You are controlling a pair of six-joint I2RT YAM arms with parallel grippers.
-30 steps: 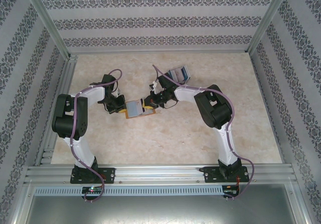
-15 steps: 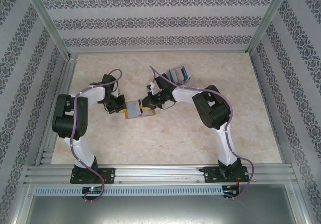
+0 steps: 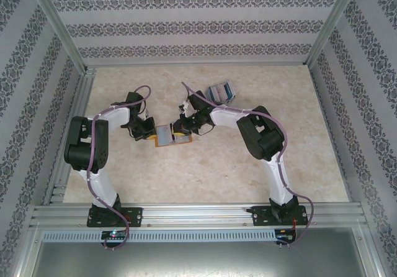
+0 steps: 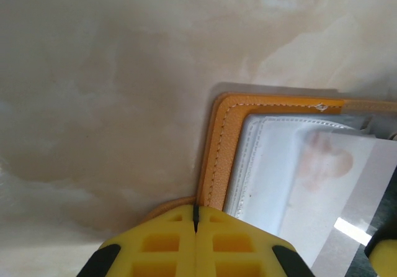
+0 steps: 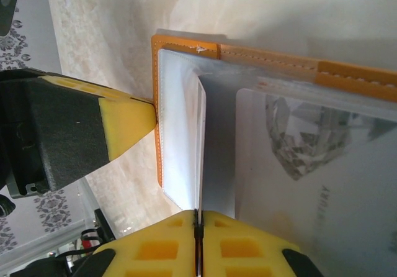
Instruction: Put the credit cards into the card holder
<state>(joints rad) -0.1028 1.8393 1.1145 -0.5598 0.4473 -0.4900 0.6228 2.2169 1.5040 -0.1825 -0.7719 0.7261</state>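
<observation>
Clamping the card holder's (image 5: 186, 44) left edge in the clenched left claw (image 4: 195, 218); pinching its clear sleeve (image 5: 200, 140) in the right claw (image 5: 198, 218), with the grey card (image 5: 298, 165) lying flat, just right of that claw.

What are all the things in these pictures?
card holder: 1, orange-brown, open, mid-table between the arms
card: 1, pale with diamond picture, on the holder's inside
credit cards: small stack, grey and blue, far side, apart from holder
table: 1, beige marbled, under everything
walls: 3, white patterned, around the table
metal frame: 1, silver, near edge
left arm: 1, black and white, left; yellow jaws shut on the holder's edge
right arm: 1, black and white, right; yellow jaws shut on a clear holder sleeve
</observation>
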